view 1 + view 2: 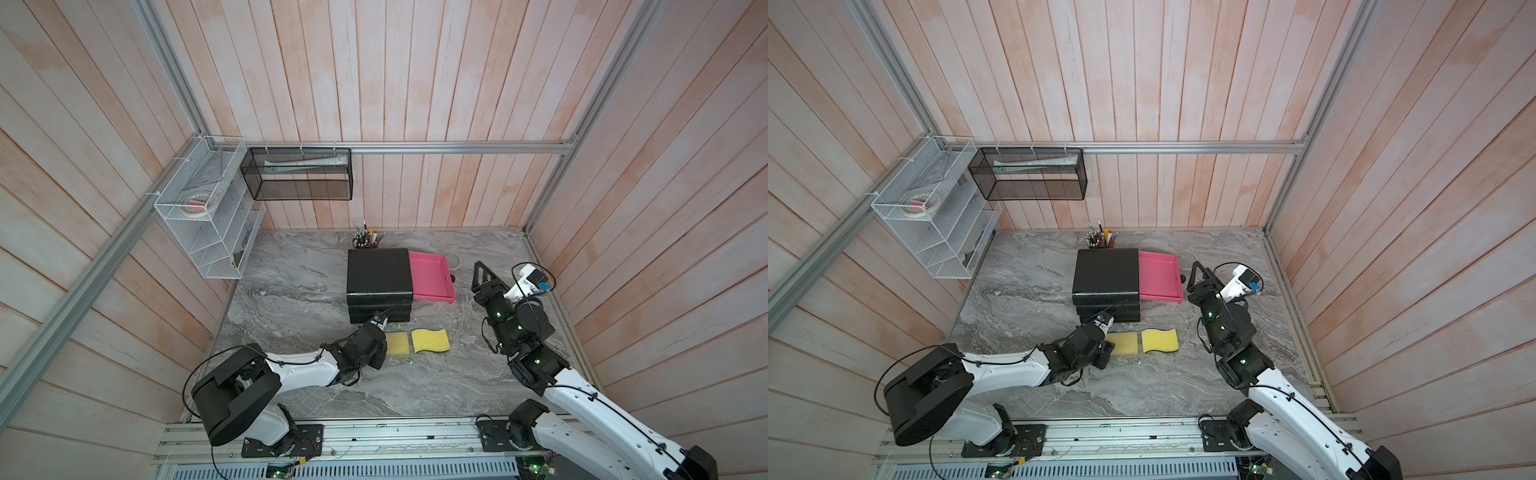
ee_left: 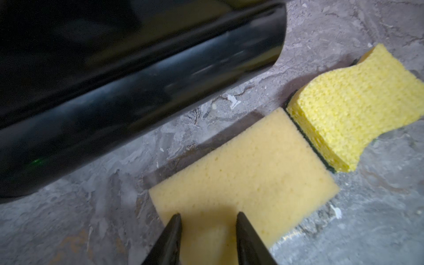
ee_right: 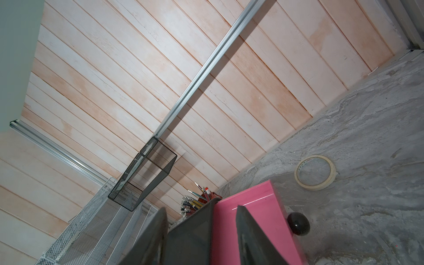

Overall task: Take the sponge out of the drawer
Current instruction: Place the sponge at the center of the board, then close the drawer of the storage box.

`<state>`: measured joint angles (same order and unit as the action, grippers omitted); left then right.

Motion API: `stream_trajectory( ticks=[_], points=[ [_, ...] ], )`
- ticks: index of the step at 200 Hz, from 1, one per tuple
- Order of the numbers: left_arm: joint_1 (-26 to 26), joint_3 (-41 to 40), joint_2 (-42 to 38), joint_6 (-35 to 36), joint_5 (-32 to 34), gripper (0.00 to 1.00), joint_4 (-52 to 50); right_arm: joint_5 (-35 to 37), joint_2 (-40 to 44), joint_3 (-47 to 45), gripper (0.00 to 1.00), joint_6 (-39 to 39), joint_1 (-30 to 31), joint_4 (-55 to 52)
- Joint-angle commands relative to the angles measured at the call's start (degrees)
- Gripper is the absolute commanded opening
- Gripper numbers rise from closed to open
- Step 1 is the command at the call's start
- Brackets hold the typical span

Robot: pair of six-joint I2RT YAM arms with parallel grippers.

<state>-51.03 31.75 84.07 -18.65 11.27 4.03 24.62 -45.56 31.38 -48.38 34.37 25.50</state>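
Two sponges lie side by side on the marble table in front of the black drawer unit (image 1: 380, 278): a pale rectangular sponge (image 1: 398, 343) (image 2: 247, 174) and a bright yellow wavy sponge (image 1: 430, 340) (image 2: 358, 105). The pink drawer (image 1: 430, 276) (image 3: 250, 220) stands pulled out to the right, with nothing showing inside. My left gripper (image 2: 208, 215) hovers open over the near edge of the pale sponge, nothing between its fingers. My right gripper (image 1: 482, 270) (image 3: 202, 207) is raised just right of the drawer, open and empty.
A pen cup (image 1: 366, 240) stands behind the drawer unit. A tape roll (image 3: 315, 172) lies on the table beyond the drawer, whose black knob (image 3: 298, 223) faces the right arm. A white wire rack (image 1: 208, 216) and a black mesh basket (image 1: 299, 174) hang on the walls.
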Motion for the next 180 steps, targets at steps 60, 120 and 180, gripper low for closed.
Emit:
stream_trajectory(
  ticks=[60, 120, 180],
  points=[
    [-0.3, -0.2, -10.1, -1.4, 1.5, 0.43, -1.5, -0.8, -2.0, 0.0, 0.52, 0.9, -1.1, 0.5],
    [0.6, -0.4, -28.2, 0.4, -1.0, 0.51, 0.1, -7.5, -10.1, 4.3, 0.67, 5.5, -11.4, -7.2],
    [9.4, 2.6, -33.3, 2.4, -4.3, 1.0, 2.1, -18.5, -20.9, 8.4, 0.91, 10.6, -20.8, -10.3]
  ],
)
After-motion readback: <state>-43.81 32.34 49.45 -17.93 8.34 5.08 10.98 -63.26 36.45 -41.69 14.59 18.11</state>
